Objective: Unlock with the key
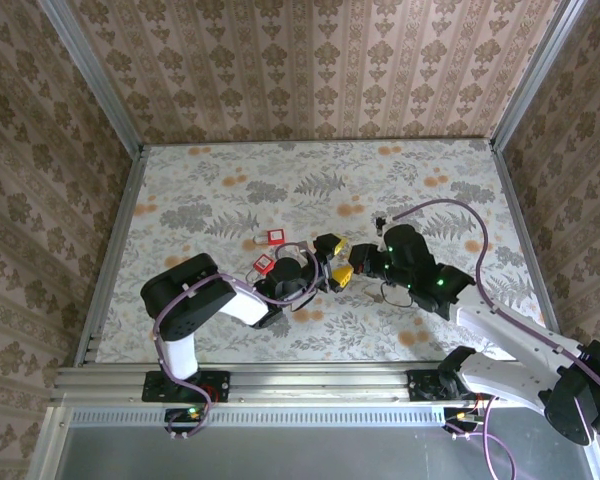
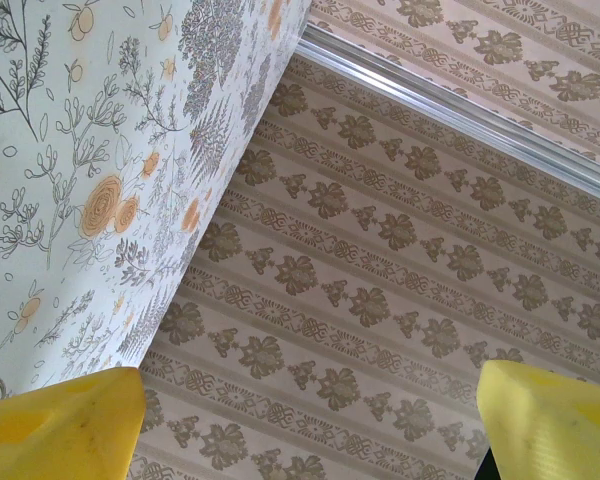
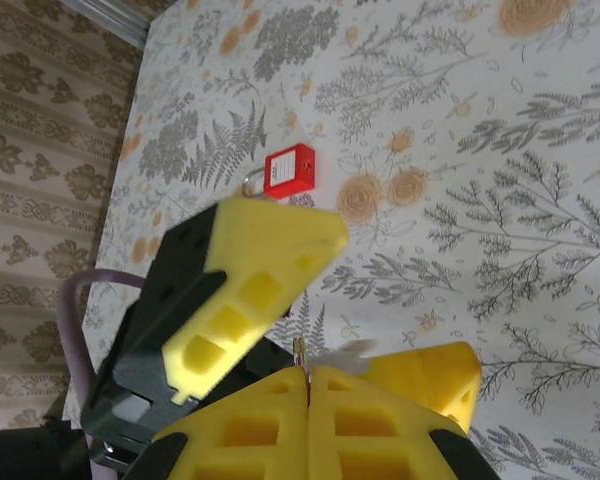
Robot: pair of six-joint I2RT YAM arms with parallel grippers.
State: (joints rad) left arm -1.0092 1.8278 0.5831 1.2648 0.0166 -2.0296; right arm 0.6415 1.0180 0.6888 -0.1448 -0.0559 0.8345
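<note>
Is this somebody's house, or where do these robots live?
Probably a robot test booth, not a house: left arm and right arm bolted to a metal rail, wallpapered panels boxing in a flowery table.

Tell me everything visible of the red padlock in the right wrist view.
The red padlock has a small, boxy, plastic-looking body with a thin silvery shackle looping from one end. It lies flat on the floral table, and nothing touches it besides the surface. Whether the shackle is locked cannot be told.

Right gripper (image 3: pixel 308 382) hides most of key (image 3: pixel 299 350); exposed sliver blurred.
</note>
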